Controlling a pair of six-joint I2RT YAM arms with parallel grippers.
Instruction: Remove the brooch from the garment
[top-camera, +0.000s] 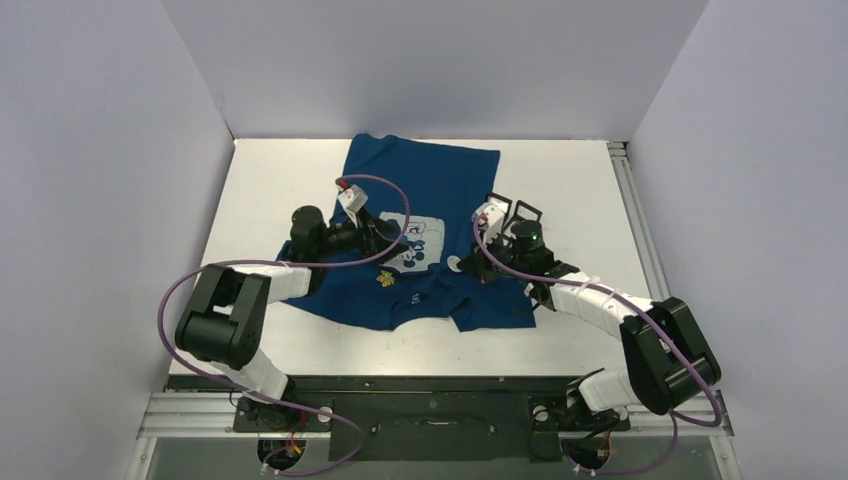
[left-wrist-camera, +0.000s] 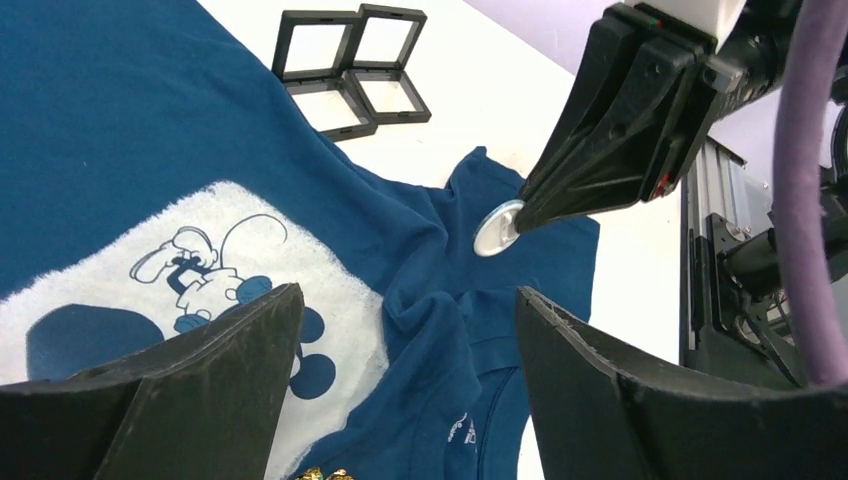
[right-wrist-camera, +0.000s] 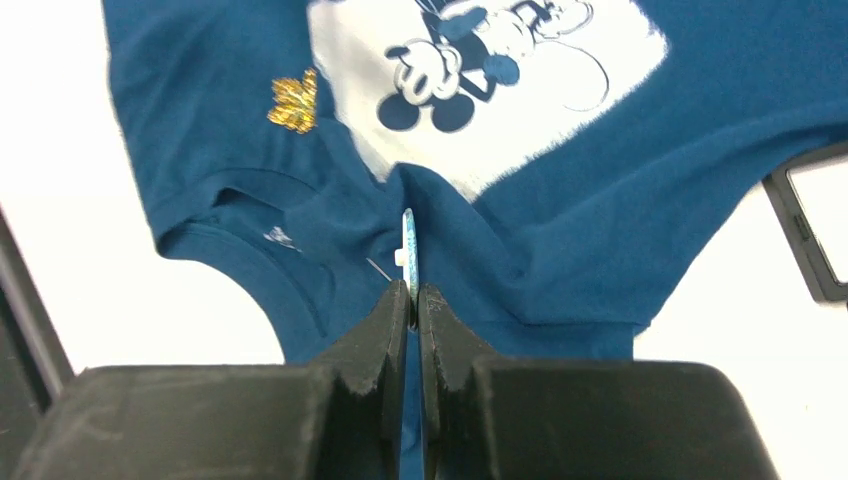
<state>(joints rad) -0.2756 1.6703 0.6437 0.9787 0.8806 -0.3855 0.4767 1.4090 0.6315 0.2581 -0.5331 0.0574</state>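
Currently: right gripper clamped on disc, left gripper released

The garment (top-camera: 430, 185) lies spread on the table (top-camera: 270, 180), collar toward the arm bases. The gold brooch (right-wrist-camera: 293, 103) sits on the fabric just beside the mouse print (right-wrist-camera: 480, 80). The right gripper (right-wrist-camera: 413, 292) pinches a silver disc (right-wrist-camera: 409, 240) at a raised fold. The left gripper (left-wrist-camera: 400, 300) hovers over the print, jaws apart and empty.
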